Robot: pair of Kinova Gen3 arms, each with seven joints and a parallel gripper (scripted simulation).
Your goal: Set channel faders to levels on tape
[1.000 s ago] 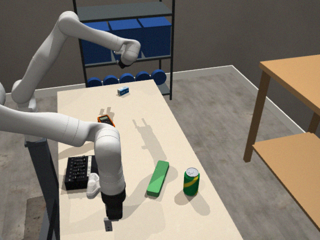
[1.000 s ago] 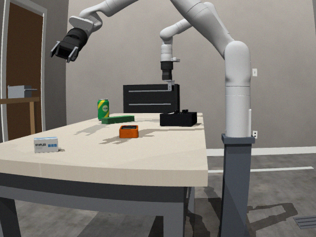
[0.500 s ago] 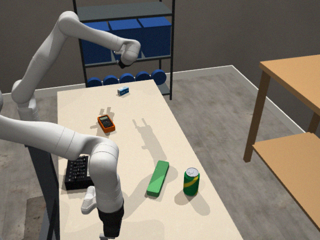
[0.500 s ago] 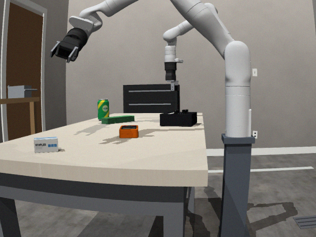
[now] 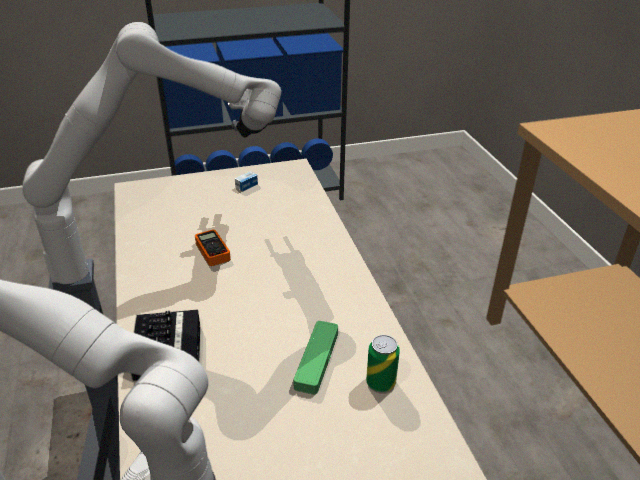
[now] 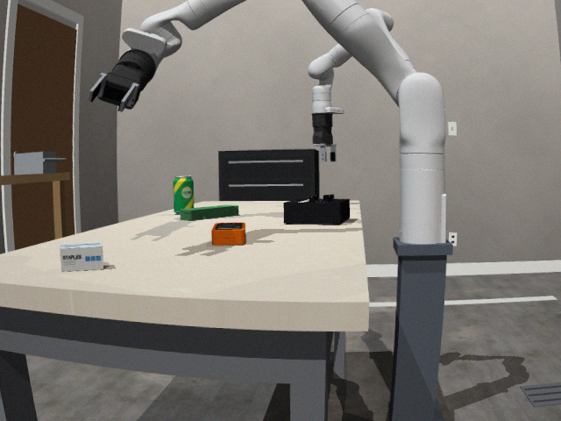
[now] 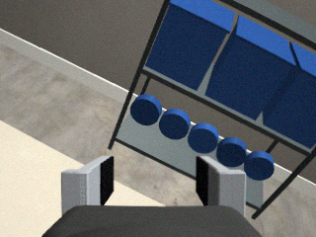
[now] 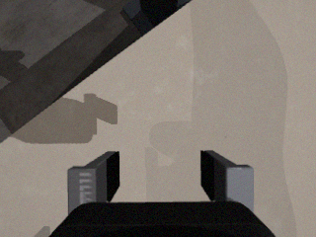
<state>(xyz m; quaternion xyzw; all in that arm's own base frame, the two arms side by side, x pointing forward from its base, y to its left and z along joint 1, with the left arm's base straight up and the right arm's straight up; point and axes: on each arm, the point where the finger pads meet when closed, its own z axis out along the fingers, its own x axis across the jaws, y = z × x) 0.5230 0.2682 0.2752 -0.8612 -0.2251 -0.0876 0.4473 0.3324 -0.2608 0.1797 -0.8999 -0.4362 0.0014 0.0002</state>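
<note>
- Work surface: pale table point(image 5: 165, 206) point(image 6: 272, 281) point(image 7: 30, 183) point(image 8: 301, 99). Edges and corners below are named as in the top view.
- Lighting desk point(image 5: 192, 330) point(image 6: 316, 211): black unit, seated beside the left edge, nearer the camera than the far-left corner. The right arm point(image 5: 165, 392) point(image 6: 342, 22) covers part of it in the top view.
- Tape point(image 5: 178, 328): white strip on the desk's upper face. Its markings are too small to read; fader levels cannot be confirmed.
- Left gripper point(image 5: 244, 129) point(image 6: 107, 103) point(image 7: 155, 180): raised above the far end, tilted; fingers wide apart, nothing between them. Its wrist view shows the shelf rack point(image 5: 343, 103) point(image 7: 130, 94) beyond the far edge.
- Right gripper point(image 6: 328, 153) point(image 8: 160, 175): pointing down above the surface near the left edge, apart from the desk; fingers wide apart, nothing between them.
- Multimeter point(image 5: 212, 248) point(image 6: 229, 234): orange, lying face up between the desk and the far edge, nearer the left edge than the right.
- Staples box point(image 5: 246, 181) point(image 6: 81, 257): near the far edge, toward the far-right corner.
- Green block point(image 5: 316, 357) point(image 6: 209, 212): lying flat between the desk and the can, its long side slanted.
- Can point(image 5: 382, 364) point(image 6: 183, 195): green and yellow, upright near the right edge, apart from the block.
</note>
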